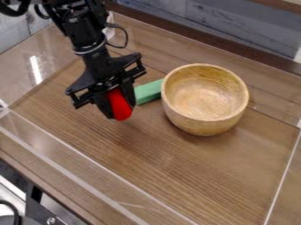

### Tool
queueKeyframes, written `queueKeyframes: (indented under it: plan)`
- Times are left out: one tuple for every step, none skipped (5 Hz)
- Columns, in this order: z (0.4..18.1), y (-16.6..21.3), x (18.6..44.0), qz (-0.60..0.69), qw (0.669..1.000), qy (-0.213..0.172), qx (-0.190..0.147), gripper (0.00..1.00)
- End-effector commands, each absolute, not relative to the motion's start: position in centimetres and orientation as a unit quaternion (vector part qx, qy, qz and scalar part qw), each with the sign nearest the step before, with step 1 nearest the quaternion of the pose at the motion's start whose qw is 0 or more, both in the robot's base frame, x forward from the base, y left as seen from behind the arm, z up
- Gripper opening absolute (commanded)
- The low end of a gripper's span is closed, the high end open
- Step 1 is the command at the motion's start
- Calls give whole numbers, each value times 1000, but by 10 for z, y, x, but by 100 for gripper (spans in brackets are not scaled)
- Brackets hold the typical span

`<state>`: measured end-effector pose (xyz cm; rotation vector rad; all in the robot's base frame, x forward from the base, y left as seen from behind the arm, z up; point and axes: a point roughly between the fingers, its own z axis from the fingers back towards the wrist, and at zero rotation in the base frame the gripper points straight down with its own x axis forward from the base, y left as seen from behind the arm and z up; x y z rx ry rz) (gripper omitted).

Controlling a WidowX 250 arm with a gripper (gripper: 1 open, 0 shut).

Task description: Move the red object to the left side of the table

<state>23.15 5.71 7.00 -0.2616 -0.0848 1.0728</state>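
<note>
Wood-grain counter with low clear acrylic walls fills the view, a grey surface beyond its far edge. Left of centre, the black pincer points steeply down, clamped on the red object, which hangs between its fingers above the counter. Just right of it lies a flat green block, touching the wooden bowl standing right of centre

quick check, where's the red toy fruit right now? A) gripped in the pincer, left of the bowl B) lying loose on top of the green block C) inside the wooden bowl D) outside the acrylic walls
A: the red toy fruit sits clamped in the pincer, left of the wooden bowl and beside the green block.
</note>
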Motion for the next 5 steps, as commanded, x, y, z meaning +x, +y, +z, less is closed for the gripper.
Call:
queueKeyframes:
  plan:
    - [88,87,244,507,848,-76,-130,0]
    - [104,115,248,499,852,-86,-134,0]
    - [112,142,252,500,850,-95,-134,0]
    - [102,161,254,502,849,-100,-128,0]
    - [92,176,256,503,849,-104,-121,0]
